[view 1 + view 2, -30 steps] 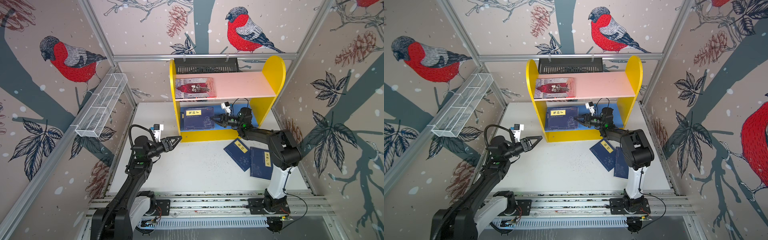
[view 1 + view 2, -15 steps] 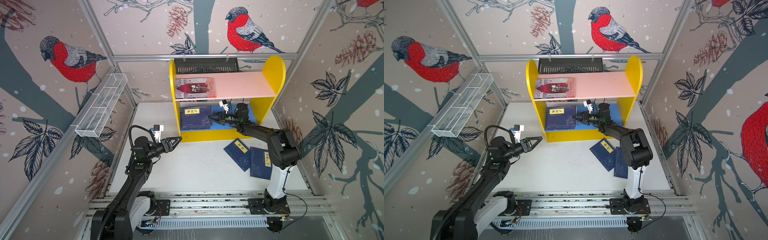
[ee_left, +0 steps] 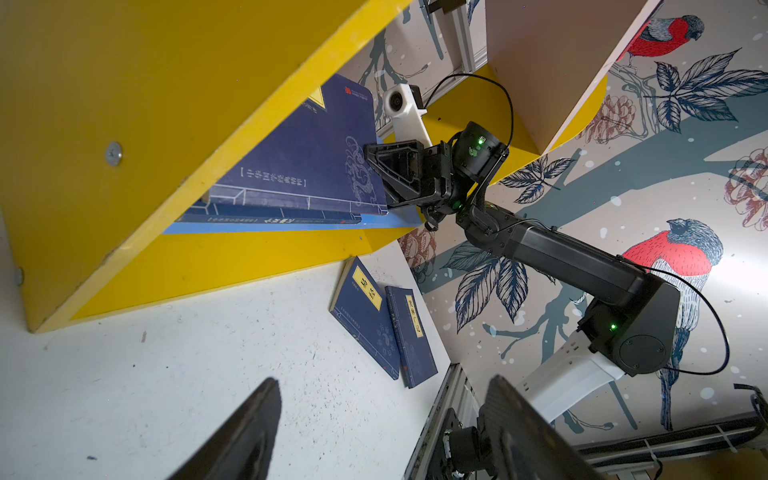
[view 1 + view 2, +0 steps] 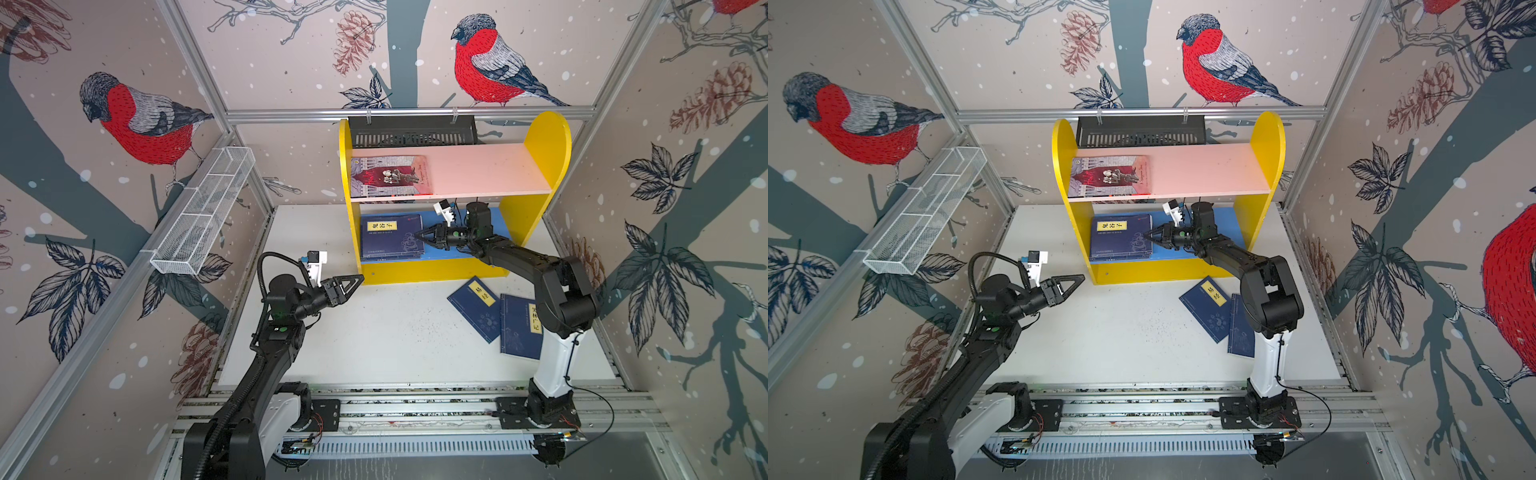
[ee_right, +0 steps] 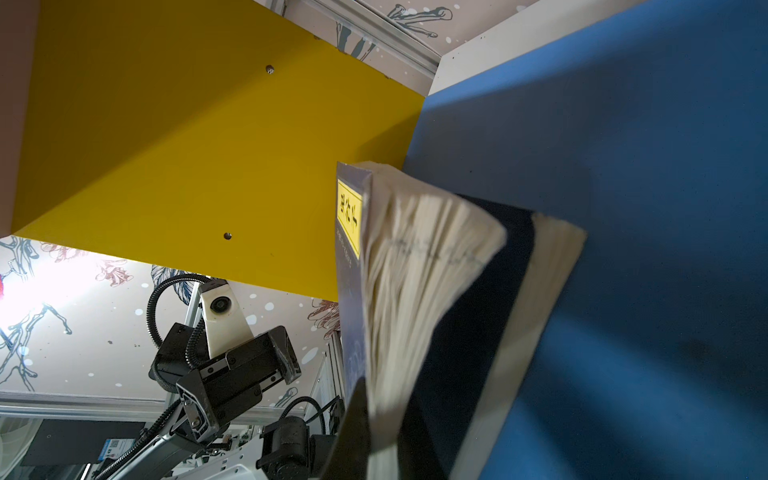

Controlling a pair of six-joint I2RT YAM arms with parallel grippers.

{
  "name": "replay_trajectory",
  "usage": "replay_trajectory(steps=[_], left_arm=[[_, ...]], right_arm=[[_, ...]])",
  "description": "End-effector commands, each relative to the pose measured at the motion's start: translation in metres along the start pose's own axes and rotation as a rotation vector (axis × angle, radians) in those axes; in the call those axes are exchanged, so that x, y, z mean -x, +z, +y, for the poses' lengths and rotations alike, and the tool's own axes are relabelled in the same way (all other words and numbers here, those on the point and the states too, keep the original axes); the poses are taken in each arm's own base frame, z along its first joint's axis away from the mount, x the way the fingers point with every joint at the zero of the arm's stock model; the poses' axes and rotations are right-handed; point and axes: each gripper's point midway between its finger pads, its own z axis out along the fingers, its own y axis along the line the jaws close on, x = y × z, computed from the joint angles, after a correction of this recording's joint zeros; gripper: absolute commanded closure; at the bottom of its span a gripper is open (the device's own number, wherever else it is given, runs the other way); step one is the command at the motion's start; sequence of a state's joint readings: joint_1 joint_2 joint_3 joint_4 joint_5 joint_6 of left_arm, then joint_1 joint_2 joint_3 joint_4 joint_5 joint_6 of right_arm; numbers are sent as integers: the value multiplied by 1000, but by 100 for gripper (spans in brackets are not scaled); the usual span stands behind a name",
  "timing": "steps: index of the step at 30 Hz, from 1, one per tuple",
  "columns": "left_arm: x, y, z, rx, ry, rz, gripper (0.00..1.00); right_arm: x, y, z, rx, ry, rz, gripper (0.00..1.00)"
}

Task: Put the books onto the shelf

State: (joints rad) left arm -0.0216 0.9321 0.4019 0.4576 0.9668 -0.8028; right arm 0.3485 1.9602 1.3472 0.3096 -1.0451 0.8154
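1. The shelf (image 4: 548,141) stands at the back of the white table (image 4: 395,340). It has yellow rounded side panels, a pink upper board (image 4: 486,170) and a blue lower board (image 5: 623,166).
2. The illustrated book (image 4: 388,176), its cover dark red and grey, lies flat at the left end of the pink upper board, against the left panel.
3. Two navy books are stacked on the left half of the blue lower board. The upper stacked book (image 4: 390,237) shows a yellow title label with black characters and a pale swirl ornament. The lower stacked book (image 3: 266,219) shows only as a thin edge beneath it in the left wrist view.
4. The right gripper (image 4: 417,236) reaches into the lower tier with its jaws closed, its tip at the right edge of the upper stacked book. In the right wrist view that book's cream pages fan out. Whether the closed tip pinches the cover or only presses against it is hard to tell.
5. Two more navy books lie flat on the table in front of the shelf's right half. The slanted book (image 4: 476,309) lies at an angle, yellow label up. The straight book (image 4: 519,332) touches it and is partly hidden by the right arm.
6. The left gripper (image 4: 357,280) hovers above the table near the shelf's front left corner, jaws apart and empty.
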Motion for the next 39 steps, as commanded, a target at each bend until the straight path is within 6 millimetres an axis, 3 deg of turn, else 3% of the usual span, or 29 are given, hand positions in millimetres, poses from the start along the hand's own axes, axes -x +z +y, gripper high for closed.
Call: replay_trajectory(steps=[1,4,8,12,20,27,39], left_arm=[[1,-1,-4,-16,39,-3,22],[1,-1,-4,-14,38,-4,22],[0,-1,-3,-13,40,-3,22],[0,-1,-3,-12,41,-5,22],[-1,-1,-3,-13,36,-4,22],[-1,-2,-3,-14,32,-4,22],[-2,-2,-3,-15,35,-4,22]], right_arm=[[-2,5,-8,-65,-29,18,87],[-1,7,-15,-127,-41,25,68],[-1,7,-24,-203,-54,21,54],[5,0,-31,-277,-67,-10,48],[11,-1,-26,-260,-76,-21,57],[12,0,-27,-249,-73,-18,58],[18,0,-21,-241,-91,-29,86]])
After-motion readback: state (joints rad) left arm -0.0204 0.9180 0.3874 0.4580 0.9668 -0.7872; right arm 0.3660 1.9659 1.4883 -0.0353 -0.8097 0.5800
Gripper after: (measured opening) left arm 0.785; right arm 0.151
